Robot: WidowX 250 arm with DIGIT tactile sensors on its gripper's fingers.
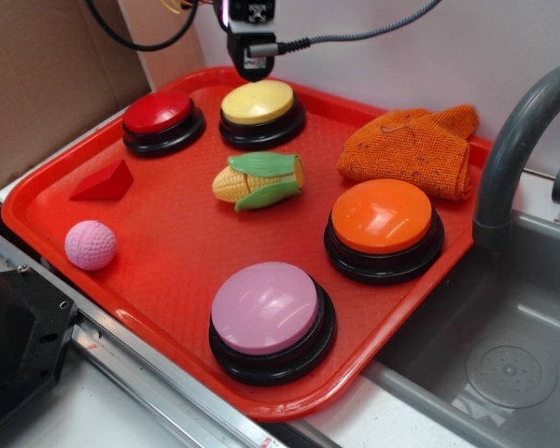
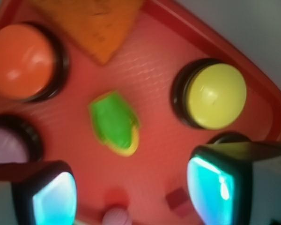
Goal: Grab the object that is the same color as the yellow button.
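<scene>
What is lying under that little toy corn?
The toy corn lies directly on the red tray, on its textured floor between the buttons. Nothing else shows beneath it, though the patch it covers is hidden in both views.

The red tray [image 1: 182, 257] carries 4 domed push buttons: 1 red button [image 1: 161, 116], 1 yellow button [image 1: 259, 105], 1 orange button [image 1: 383, 220] and 1 pink button [image 1: 266, 311]. It also carries 1 toy corn cob [image 1: 259, 181], 1 red wedge block [image 1: 104, 182], 1 pink dimpled ball [image 1: 91, 245] and 1 folded orange cloth [image 1: 411, 149].
</scene>
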